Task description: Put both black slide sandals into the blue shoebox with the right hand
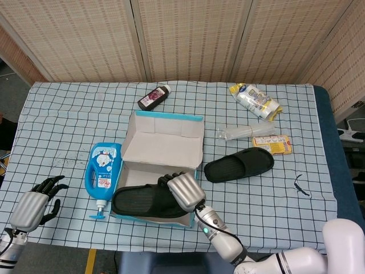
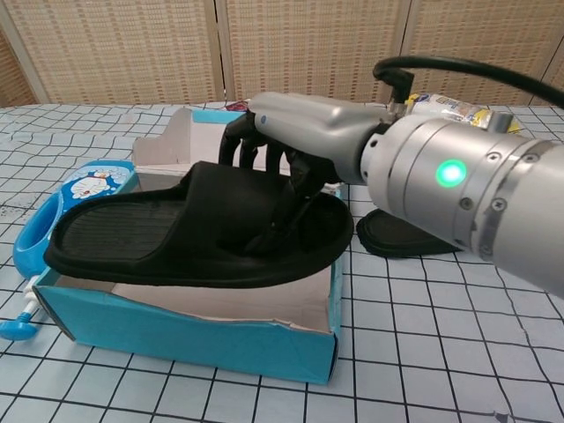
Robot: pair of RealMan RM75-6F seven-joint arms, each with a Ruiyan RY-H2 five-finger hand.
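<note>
The right hand grips one black slide sandal by its strap, the dark fingers curled over the top of the band and closed tight on it. The sandal hangs level over the open blue shoebox, its heel end reaching out past the box's left wall toward the blue Doraemon soap bottle; in the chest view its sole sits just above the near cardboard rim, and I cannot tell whether it touches the rim. The second black slide sandal lies flat on the checked surface to the right of the box, apart from it.

The left hand is held above the near left corner of the surface, its fingers loosely bent and parted, holding nothing.

Behind the box lie a dark brown bottle, a yellow-and-white snack packet, a clear plastic wrapper and a small orange packet.
</note>
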